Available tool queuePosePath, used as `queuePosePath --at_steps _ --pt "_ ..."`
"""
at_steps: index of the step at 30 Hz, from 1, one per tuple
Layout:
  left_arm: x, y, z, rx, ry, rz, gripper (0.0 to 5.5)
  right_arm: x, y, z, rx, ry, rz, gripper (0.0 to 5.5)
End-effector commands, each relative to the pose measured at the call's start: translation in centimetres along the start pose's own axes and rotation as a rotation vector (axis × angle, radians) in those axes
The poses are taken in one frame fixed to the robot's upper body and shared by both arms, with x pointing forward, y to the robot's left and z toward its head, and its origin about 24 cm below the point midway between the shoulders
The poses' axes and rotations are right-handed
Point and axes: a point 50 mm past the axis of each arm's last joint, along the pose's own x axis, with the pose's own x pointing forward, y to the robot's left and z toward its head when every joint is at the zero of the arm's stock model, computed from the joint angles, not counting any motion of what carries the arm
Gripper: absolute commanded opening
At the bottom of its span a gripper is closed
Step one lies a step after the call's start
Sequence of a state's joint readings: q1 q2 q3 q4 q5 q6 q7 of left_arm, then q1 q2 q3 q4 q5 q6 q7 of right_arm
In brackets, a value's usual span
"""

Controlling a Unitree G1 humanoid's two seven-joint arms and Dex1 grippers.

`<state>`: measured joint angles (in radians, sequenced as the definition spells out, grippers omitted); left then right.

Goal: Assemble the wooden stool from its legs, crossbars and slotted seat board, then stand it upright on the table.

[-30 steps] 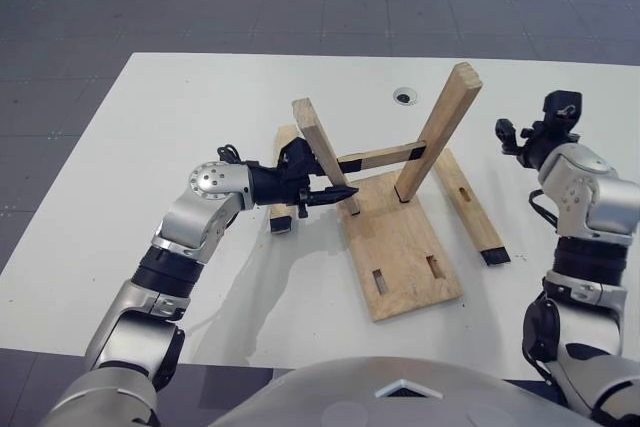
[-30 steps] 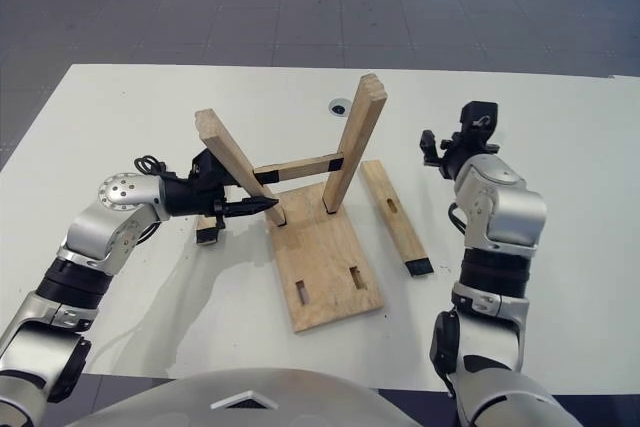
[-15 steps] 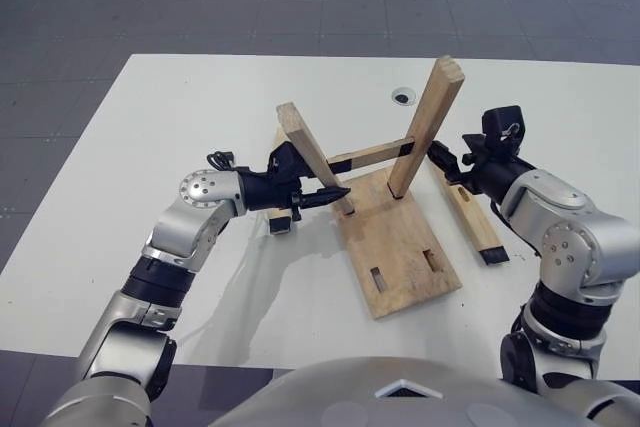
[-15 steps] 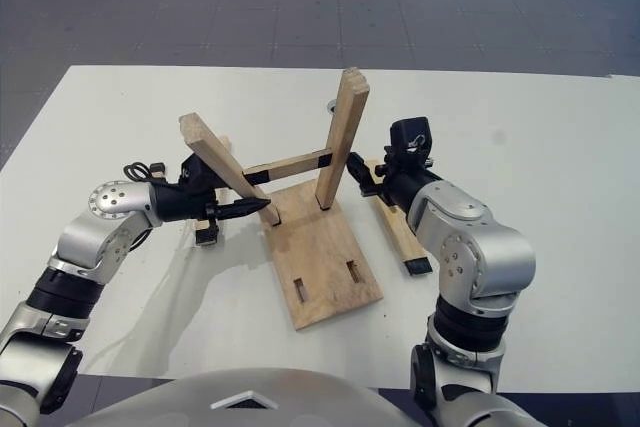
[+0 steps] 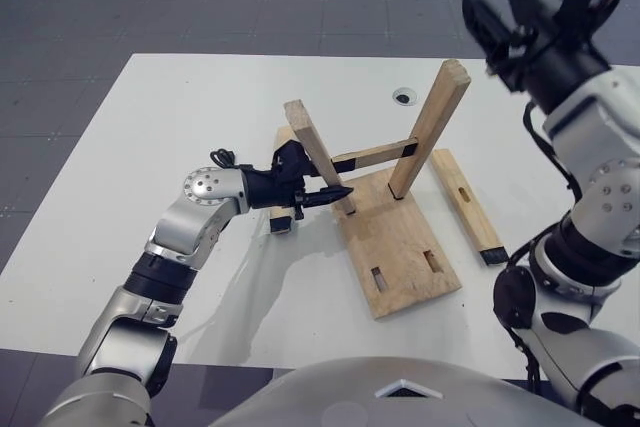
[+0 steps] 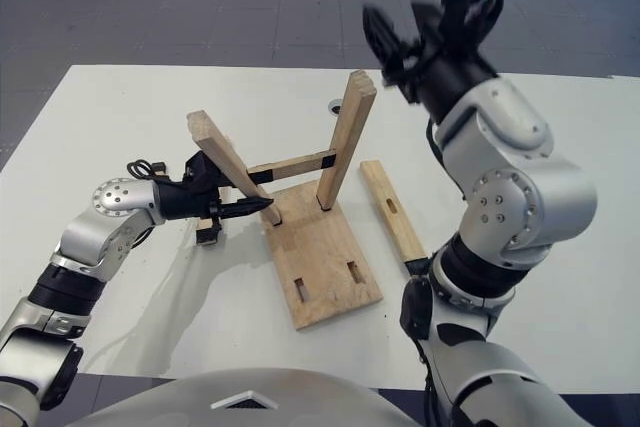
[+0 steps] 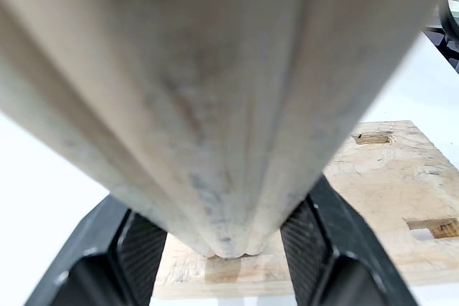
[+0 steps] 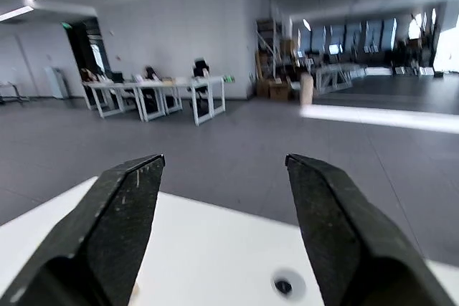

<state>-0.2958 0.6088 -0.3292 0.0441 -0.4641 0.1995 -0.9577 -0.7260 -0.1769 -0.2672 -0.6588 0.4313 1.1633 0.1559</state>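
Two black fingers [image 7: 140, 252] of the left gripper [image 5: 335, 194] press against opposite sides of the left leg [image 5: 312, 142], clamping it low down, just above where its foot meets the seat board [image 5: 405, 252]. That leg leans back and outward from the board's far end. A crossbar [image 5: 375, 155] with black-taped ends runs from it to the right leg [image 5: 432, 122], which stands in the board beside it and tilts slightly the other way. The board lies flat on the white table [image 5: 150, 137], and two empty slots show at its near end. The right gripper [image 6: 425, 17] is raised high above the table's far right side, its jaws spread wide with nothing between them and touching nothing. A loose leg [image 5: 465, 202] lies flat on the table just right of the board, a slot in its upper face. Just beside the left gripper lies a wooden piece [image 5: 282, 217] with a black end, probably another leg, though the arm hides most of it. A small round hole [image 5: 404, 97] sits in the table beyond the legs.
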Motion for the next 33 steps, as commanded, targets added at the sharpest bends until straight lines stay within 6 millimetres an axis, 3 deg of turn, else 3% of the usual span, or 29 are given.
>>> queuePosePath --at_steps 1,3,8,10,12,16,18,19,21,22,23,28,31,33 --pt "-0.8 -2.2 -7.1 -0.137 0.368 -0.003 2.06 -0.5 3.5 1.4 -0.083 -0.072 0.156 2.38" --pt "-0.7 -2.2 -7.0 -0.138 0.367 -0.002 2.06 -0.9 4.7 -0.1 -0.131 -0.026 0.226 1.98" --pt "-0.4 -2.4 -7.1 -0.142 0.363 -0.008 2.06 -2.0 6.0 -8.6 -0.441 0.236 0.381 1.05" --pt "-0.4 -2.4 -7.0 -0.142 0.362 -0.008 2.06 -1.8 6.2 -10.0 -0.524 0.248 0.403 0.64" --pt "-0.4 -2.4 -7.0 -0.143 0.362 -0.006 2.06 -0.5 6.4 -9.2 -0.562 0.167 0.358 0.64" --pt "-0.3 -2.4 -7.0 -0.142 0.361 -0.011 2.06 1.3 5.7 -4.7 -0.565 -0.140 0.104 0.64" --pt "-0.2 -2.5 -7.0 -0.143 0.360 -0.015 2.06 1.2 5.8 -4.8 -0.564 -0.158 0.092 0.64" --pt "-0.2 -2.6 -7.0 -0.145 0.359 -0.016 2.06 1.0 6.3 -6.7 -0.597 -0.056 0.182 0.64" --pt "-0.1 -2.7 -7.0 -0.147 0.357 -0.018 2.06 -2.1 6.0 -14.7 -0.796 0.450 0.522 0.64" --pt "0.0 -2.7 -6.9 -0.148 0.354 -0.016 2.06 -4.1 5.2 -16.8 -0.843 0.632 0.625 0.64" --pt "0.0 -2.7 -6.9 -0.150 0.351 -0.014 2.06 -5.2 4.7 -17.6 -0.855 0.720 0.660 0.64" --pt "0.0 -2.8 -7.0 -0.158 0.350 -0.010 2.06 -3.7 4.7 -15.5 -0.853 0.649 0.556 0.64" --pt "0.2 -2.7 -7.0 -0.158 0.344 -0.006 2.06 -2.1 5.7 -13.5 -0.754 0.500 0.469 0.64" --pt "0.3 -2.7 -7.0 -0.157 0.345 -0.007 2.06 -0.7 6.4 -11.1 -0.671 0.350 0.398 0.64"
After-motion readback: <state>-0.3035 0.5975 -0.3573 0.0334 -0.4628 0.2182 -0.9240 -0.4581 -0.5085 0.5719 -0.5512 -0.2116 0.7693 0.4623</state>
